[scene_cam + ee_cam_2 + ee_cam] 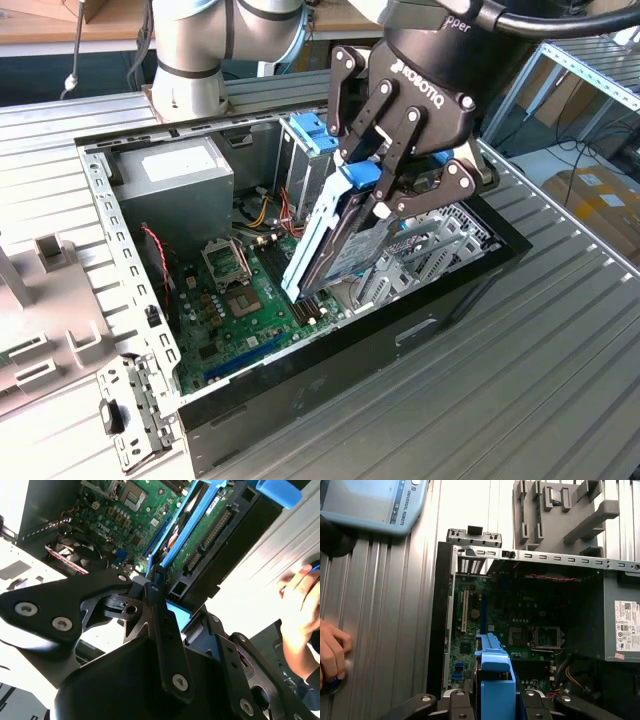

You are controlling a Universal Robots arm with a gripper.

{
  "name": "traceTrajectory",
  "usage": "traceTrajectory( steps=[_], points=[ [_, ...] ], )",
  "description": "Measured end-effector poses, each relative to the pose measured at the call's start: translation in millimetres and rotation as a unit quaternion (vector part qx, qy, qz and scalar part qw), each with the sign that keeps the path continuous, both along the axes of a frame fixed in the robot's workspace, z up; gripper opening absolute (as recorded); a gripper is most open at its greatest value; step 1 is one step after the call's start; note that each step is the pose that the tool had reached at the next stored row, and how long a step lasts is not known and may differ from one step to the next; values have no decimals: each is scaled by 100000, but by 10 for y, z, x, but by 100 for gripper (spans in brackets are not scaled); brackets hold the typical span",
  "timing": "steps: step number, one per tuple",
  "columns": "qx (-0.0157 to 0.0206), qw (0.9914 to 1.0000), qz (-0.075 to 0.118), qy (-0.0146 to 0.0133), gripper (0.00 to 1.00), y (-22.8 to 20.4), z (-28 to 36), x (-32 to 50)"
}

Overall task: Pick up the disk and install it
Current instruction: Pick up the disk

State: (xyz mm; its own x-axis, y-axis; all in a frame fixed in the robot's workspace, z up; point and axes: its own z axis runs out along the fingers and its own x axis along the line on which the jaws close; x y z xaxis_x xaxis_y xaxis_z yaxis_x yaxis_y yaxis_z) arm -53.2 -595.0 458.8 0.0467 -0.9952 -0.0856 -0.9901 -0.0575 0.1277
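The disk point(335, 248), a silver drive with blue side rails, hangs steeply tilted over the open computer case point(400, 335). My gripper point(392, 195) is shut on its upper end, with the fingers pinching the blue rail. The disk's lower end dips inside the case, above the motherboard point(240, 300) and beside the metal drive bay point(435, 245). The second wrist view shows the disk's green circuit board and connector point(202, 535) past the gripper point(160, 597). In the first wrist view the blue rail point(494, 680) stands between the fingers of the gripper point(495, 702).
A grey power supply point(175, 185) fills the case's far corner, and a blue bracket point(305, 135) sits in the rear cage. A grey plastic cover point(40, 330) lies at the exterior view's left. A person's hand point(300, 605) and a teach pendant point(370, 505) are beside the case.
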Motion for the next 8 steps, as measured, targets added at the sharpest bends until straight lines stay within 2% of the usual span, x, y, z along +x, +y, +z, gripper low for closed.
traceTrajectory(
  steps=[3, 8],
  points=[
    [289, 100000, -18, 45, 37, 0, 4, 107],
    [1381, 99990, -24, 302, 37, 0, 23, 258]
  ],
)
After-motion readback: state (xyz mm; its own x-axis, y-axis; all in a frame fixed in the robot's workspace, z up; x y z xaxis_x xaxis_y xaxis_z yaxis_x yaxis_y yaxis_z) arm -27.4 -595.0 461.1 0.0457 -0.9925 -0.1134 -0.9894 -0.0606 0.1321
